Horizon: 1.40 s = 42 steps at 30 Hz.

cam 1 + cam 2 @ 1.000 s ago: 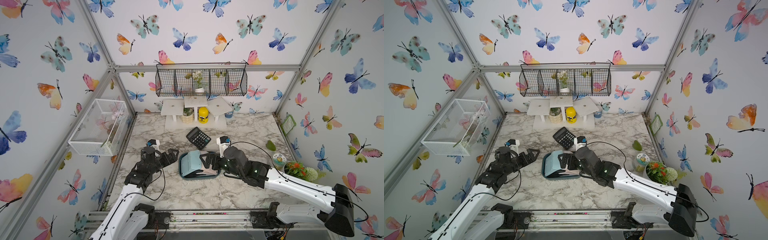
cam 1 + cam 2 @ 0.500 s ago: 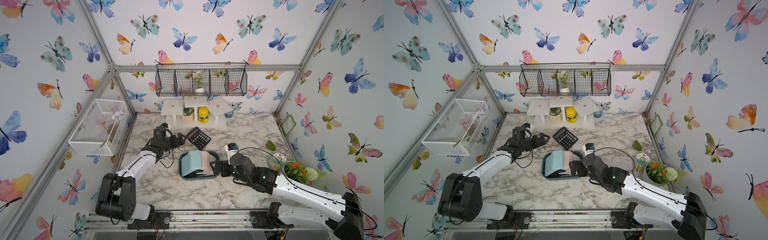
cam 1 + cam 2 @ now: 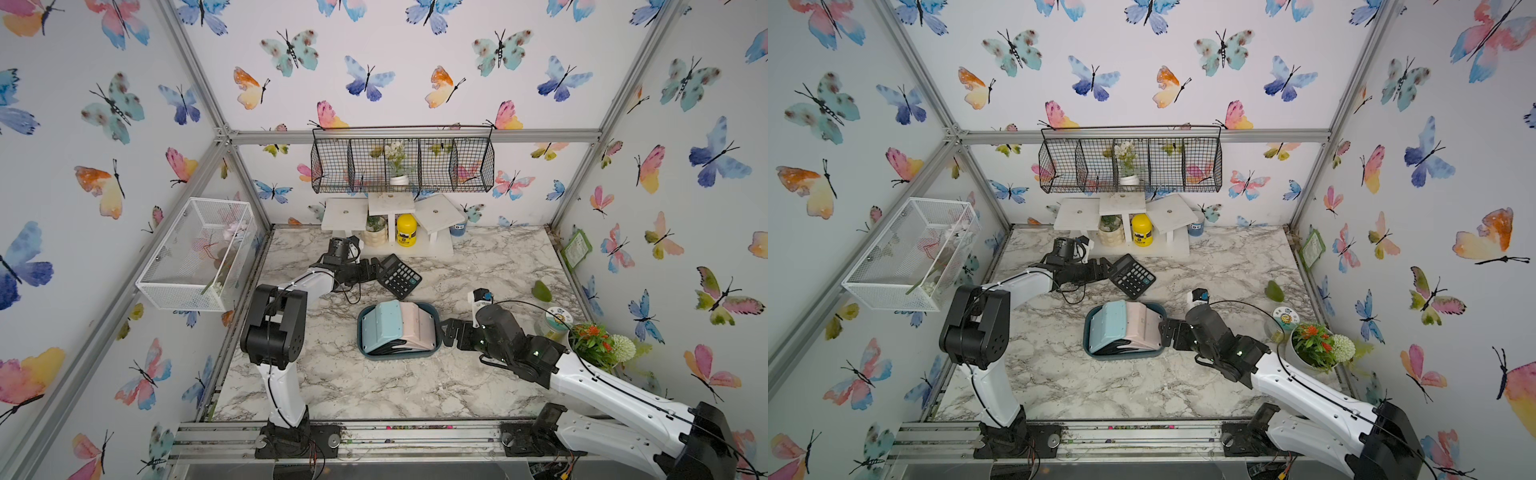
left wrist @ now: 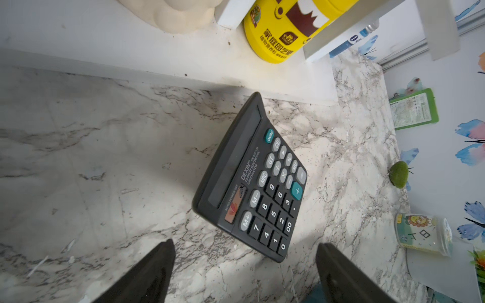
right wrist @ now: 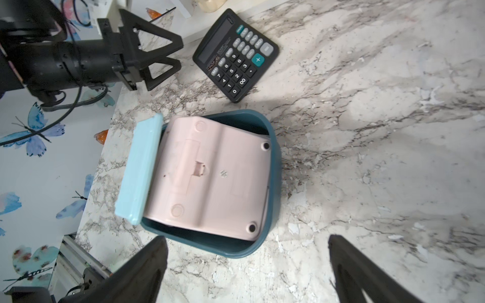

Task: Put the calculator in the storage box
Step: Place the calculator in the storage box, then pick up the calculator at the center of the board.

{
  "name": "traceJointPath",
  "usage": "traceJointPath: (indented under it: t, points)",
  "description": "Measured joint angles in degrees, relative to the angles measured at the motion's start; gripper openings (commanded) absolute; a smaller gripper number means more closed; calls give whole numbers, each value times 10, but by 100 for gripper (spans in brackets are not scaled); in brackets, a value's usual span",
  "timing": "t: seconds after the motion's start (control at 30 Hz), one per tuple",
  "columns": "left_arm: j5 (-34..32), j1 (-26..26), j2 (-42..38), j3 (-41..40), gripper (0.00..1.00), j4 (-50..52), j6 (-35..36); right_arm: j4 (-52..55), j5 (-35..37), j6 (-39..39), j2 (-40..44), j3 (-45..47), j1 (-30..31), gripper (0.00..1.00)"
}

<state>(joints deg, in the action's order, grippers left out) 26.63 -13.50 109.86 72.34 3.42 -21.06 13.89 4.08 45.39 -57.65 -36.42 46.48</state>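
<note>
A black calculator [image 3: 399,276] [image 3: 1133,275] lies flat, keys up, on the marble table behind the storage box. The left gripper [image 3: 376,271] [image 4: 245,244] is open just left of the calculator, which lies right in front of the fingertips, and I see no contact [image 5: 235,53]. The storage box [image 3: 437,332] [image 5: 274,147], a teal tub, holds a pink calculator [image 3: 415,324] and a light blue one [image 3: 380,326], both leaning back side up. The right gripper [image 3: 446,332] [image 5: 248,241] is open and empty, just right of the box.
At the back, a white stand [image 3: 436,249] holds a yellow can [image 3: 406,235] close behind the black calculator. A black wire basket [image 3: 403,166] hangs above it. A white mesh basket [image 3: 195,253] is on the left wall. A flower pot [image 3: 598,345], a round tin [image 3: 559,318] and a green leaf [image 3: 541,291] sit at the right.
The left arm has swung from the box's left side back to the black calculator. The right gripper has drawn back from over the box to its right side.
</note>
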Motion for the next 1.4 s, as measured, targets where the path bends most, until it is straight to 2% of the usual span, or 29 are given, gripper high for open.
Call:
traceJointPath:
  t: [0.2, 0.4, 0.57, 0.77, 0.9, 1.03, 1.13, 1.4]
  points:
    - [-7, 0, 57, 66, 86, 15, 22, -15, -56, 0, -4, 24, -22, 98]
    - [14, -1, 123, 121, 70, 40, 35, -30, -85, -1, -7, 24, -23, 98]
    - [23, -17, 132, 120, 60, 52, 43, -36, -94, -1, -8, 26, -23, 98]
    - [19, -60, 106, 70, 59, 56, 43, -37, -95, -3, -7, 31, -23, 98]
    - [11, -77, 72, 27, 63, 56, 38, -37, -95, -5, -7, 31, -23, 98]
    - [-4, -72, 53, 13, 80, 64, 39, -37, -95, -6, -7, 35, -23, 99]
    - [-8, -64, 56, 41, 99, 86, 46, -37, -95, -7, -7, 37, -23, 98]
    - [-10, -43, 120, 190, 99, 134, 84, -37, -95, -11, -5, 38, -23, 98]
